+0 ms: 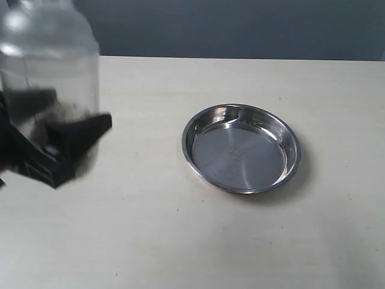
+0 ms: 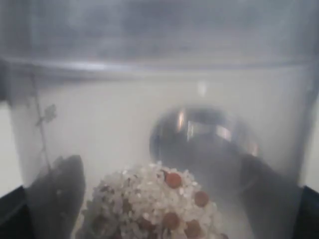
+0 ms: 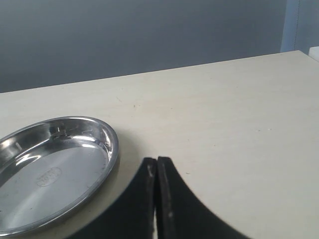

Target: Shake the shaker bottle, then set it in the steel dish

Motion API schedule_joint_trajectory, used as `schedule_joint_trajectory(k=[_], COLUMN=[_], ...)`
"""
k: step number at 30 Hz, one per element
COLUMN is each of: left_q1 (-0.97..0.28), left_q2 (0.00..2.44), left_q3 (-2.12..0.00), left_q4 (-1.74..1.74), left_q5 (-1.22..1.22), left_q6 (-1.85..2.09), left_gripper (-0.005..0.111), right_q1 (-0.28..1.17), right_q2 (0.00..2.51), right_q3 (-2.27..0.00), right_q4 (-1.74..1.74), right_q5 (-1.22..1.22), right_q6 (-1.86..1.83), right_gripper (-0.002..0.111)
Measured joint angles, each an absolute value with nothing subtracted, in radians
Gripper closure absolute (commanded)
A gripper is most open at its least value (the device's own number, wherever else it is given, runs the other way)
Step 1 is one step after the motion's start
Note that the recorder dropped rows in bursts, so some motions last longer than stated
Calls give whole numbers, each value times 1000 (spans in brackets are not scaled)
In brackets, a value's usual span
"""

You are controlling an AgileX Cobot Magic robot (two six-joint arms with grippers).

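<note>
Slippage is judged the chief risk at the far left, at about nine o'clock of the exterior view; the shaker bottle (image 1: 48, 66) is clamped low on its body between the widely spread fingers of the left gripper (image 1: 60, 117), clear above the table (image 1: 180, 241), and its smooth plastic wall could be let slide or twist if it is shaken hard. Misplacement is the next hazard; the steel dish (image 1: 240, 150) lies empty and well apart, at roughly four o'clock from the bottle, and if the base is brought down on the sloped side or the thin rim, the bottle could be tipped over or the dish skated across the table. Little is threatened by the right gripper (image 3: 157, 167); its fingers are pressed together on nothing, well clear of the dish.

The bottle is seen as clear, frosted and roughly upright, with a domed shoulder, its outline smeared by blur; a loose heap of white grains and brown pellets (image 2: 159, 199) is seen through its wall, and much of the inside is left unfilled, so the load can be thrown about freely.
</note>
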State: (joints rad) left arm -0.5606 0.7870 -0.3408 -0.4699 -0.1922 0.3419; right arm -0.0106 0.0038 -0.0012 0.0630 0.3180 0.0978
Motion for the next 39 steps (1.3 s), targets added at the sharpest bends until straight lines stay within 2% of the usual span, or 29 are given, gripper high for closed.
schedule_joint_trajectory(k=[4, 7, 10, 14, 17, 20, 26, 30, 33, 39], left_q1=[-548, -541, -553, -561, -547, -541, -550, -547, -540, -557], left_q2=[803, 881, 852, 778, 818, 887, 764, 768, 842, 748], left_q3=[-285, -190, -241, -341, -262, -179, -341, -259, -151, -277], left_q4=[-530, -622, -547, -466, -542, -622, -513, -530, -631, -493], left_q5=[-288, -234, -185, -250, -271, -181, -156, -261, -209, -225], left_q6=[361, 354, 315, 337, 364, 368, 375, 379, 361, 336], left_gripper=[107, 107, 107, 107, 107, 107, 107, 107, 107, 107], right_q1=[-11, -11, -11, -11, -11, -11, -11, -11, -11, -11], right_q2=[4, 4, 4, 4, 4, 4, 4, 4, 4, 4], right_q3=[-1, -1, -1, -1, -1, -1, -1, -1, -1, -1], right_q4=[63, 63, 63, 63, 63, 63, 63, 63, 63, 63], right_q5=[318, 318, 318, 318, 318, 318, 318, 318, 318, 318], right_q6=[98, 98, 98, 98, 98, 98, 98, 98, 98, 98], right_gripper=[109, 109, 109, 109, 109, 109, 109, 109, 109, 109])
